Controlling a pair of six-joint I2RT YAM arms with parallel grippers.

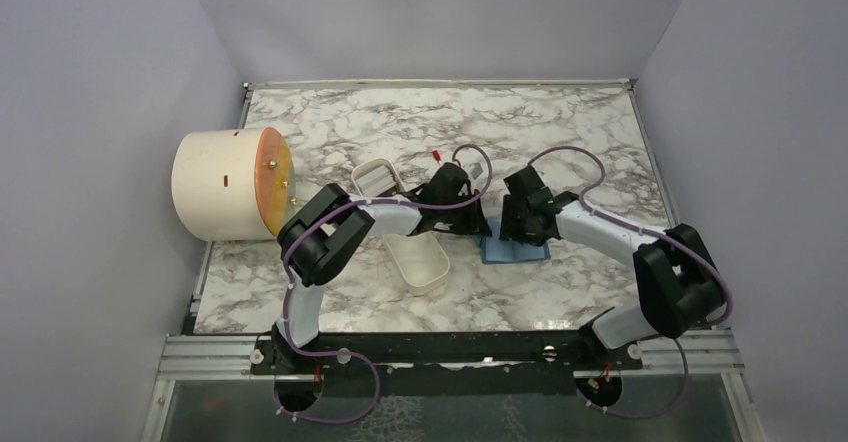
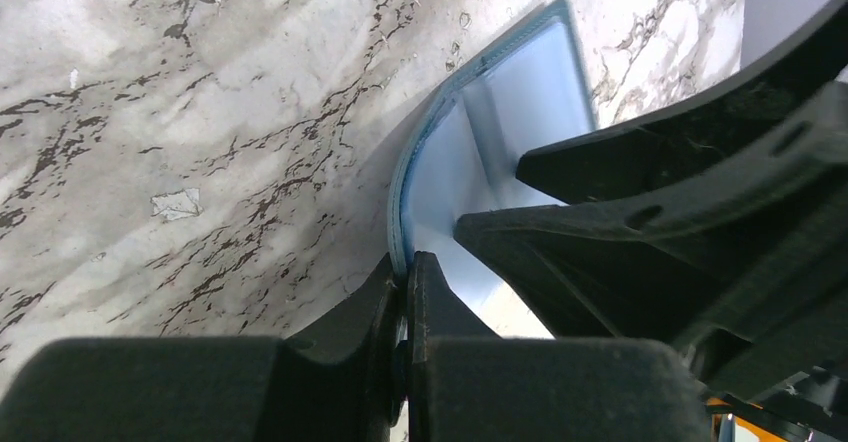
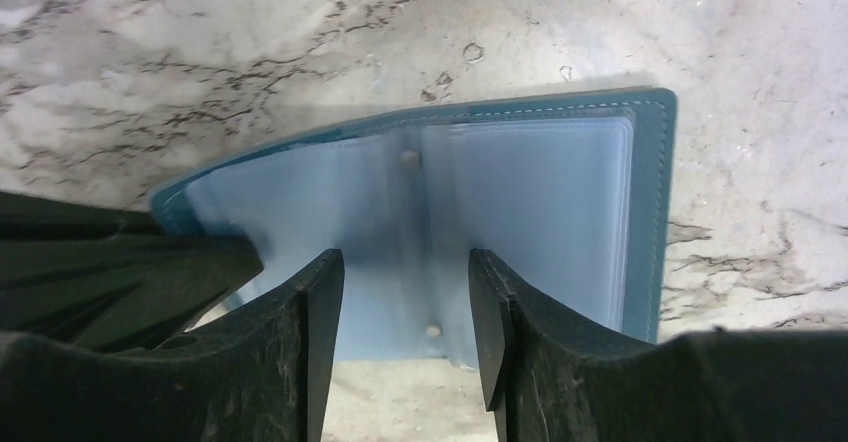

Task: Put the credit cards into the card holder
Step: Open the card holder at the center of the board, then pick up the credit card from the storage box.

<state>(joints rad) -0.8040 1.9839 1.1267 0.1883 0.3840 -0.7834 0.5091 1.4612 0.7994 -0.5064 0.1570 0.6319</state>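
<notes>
The teal-blue card holder lies open on the marble table between my two grippers. My left gripper is shut on the edge of its left cover and bends that panel upward. My right gripper is open and hangs just above the holder's spine, over its clear inner sleeves, with nothing between the fingers. In the top view the left gripper and the right gripper stand close together over the holder. No credit card shows clearly. A small orange sliver at the left wrist view's edge cannot be identified.
A long white oval tray lies just left of the holder, under the left arm. Its far end shows behind the arm. A cream cylinder with a round orange face lies at the left table edge. Grey walls enclose the table.
</notes>
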